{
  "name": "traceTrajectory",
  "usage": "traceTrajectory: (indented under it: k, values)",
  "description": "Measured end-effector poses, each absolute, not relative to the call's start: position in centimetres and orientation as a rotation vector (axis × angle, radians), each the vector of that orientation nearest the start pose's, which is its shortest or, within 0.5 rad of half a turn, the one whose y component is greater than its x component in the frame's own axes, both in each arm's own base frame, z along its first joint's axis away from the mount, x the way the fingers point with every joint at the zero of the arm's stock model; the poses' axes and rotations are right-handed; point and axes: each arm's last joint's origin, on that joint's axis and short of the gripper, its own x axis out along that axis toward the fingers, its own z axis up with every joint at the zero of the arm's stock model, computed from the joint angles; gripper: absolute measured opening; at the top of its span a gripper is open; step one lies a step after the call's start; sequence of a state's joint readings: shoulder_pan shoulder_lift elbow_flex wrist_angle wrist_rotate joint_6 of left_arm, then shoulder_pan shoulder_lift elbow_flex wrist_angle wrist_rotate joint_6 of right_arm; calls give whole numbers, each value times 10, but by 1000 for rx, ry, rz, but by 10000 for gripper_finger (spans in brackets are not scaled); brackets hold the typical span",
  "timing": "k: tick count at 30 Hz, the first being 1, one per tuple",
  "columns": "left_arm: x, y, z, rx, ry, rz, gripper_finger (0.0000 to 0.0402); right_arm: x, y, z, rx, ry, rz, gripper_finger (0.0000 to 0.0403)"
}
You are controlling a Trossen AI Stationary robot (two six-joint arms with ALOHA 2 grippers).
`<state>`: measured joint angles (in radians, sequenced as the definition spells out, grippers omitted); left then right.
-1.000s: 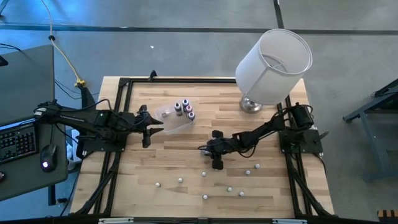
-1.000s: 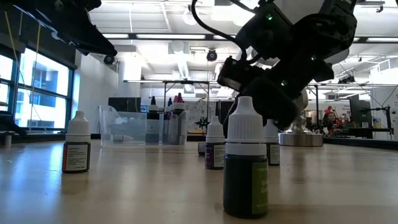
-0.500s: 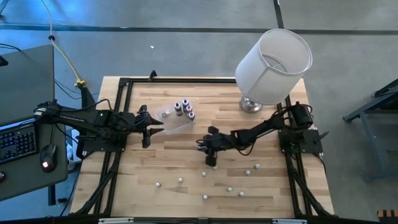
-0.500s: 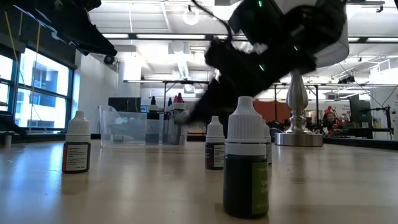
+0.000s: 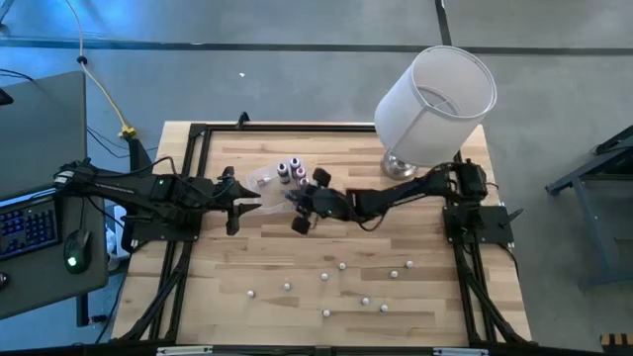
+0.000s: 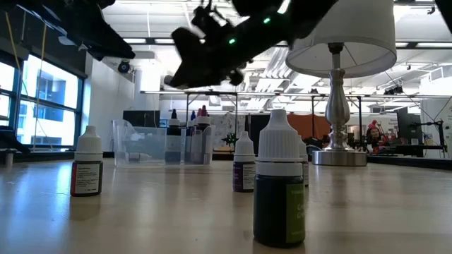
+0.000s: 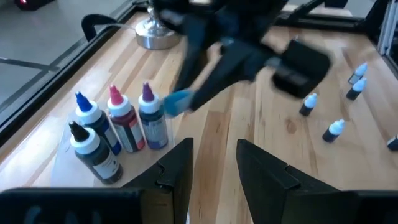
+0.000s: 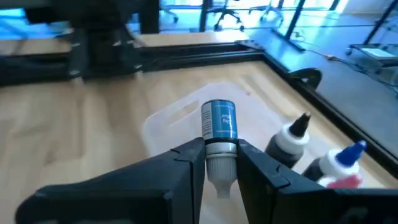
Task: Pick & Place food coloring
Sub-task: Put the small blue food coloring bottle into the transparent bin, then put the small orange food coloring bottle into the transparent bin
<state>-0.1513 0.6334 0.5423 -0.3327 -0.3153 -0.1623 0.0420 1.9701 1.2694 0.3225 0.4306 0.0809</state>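
The right gripper (image 8: 219, 163) pinches a small blue-labelled food coloring bottle (image 8: 218, 124) by its neck above the clear plastic tub (image 8: 180, 115) on the wooden counter (image 5: 396, 227), while the left gripper (image 7: 212, 163) waits alongside, fingers parted and empty.

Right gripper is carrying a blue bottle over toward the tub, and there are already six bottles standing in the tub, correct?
Not six: the left wrist view shows four bottles standing in the tub. The rest holds: the right gripper carries a blue bottle toward it.
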Motion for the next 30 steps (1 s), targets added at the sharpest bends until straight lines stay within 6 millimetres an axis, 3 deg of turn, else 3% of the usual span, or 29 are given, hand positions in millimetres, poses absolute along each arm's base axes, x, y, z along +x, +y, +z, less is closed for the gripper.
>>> traceTrajectory:
  k: [7,11,19,23,26,30]
  values:
    - [143,-13,258,-61,397,199,121,448,-31,150,68,459,-464,72]
    - [143,-12,258,-58,402,205,121,451,-40,142,73,454,-467,83]
    - [145,-13,256,-57,416,206,121,452,-37,142,3,448,-444,135]
    - [145,-14,255,-138,423,169,121,452,-29,144,-43,454,-416,158]
    - [149,-19,252,-168,461,45,121,454,-16,157,-77,428,-375,164]
    - [153,-32,245,-201,551,-248,121,452,8,183,-157,382,-288,159]
